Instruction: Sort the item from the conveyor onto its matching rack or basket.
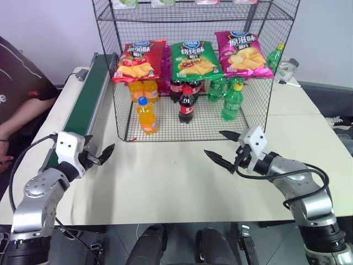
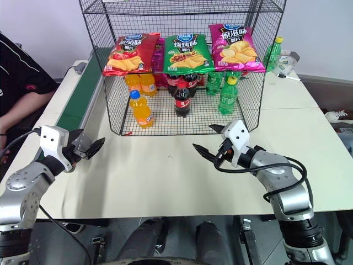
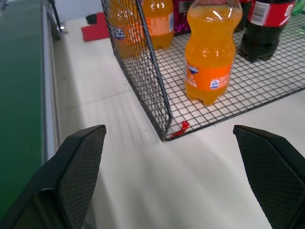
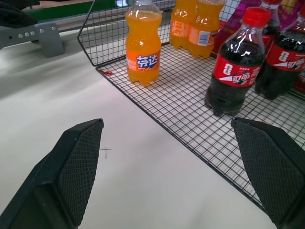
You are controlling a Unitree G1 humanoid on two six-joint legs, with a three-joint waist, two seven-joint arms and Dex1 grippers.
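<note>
The rack stands at twelve o'clock on the surface, its mesh floor edge facing both arms. The conveyor runs along ten o'clock. The item stands upright inside the rack's front left corner, apart from the cola bottle. Left gripper and right gripper hover with jaws released, holding nothing. Risk, I judge: a forward sweep could snag the wire or topple the item. Bare surface between the arms gives room.
</note>
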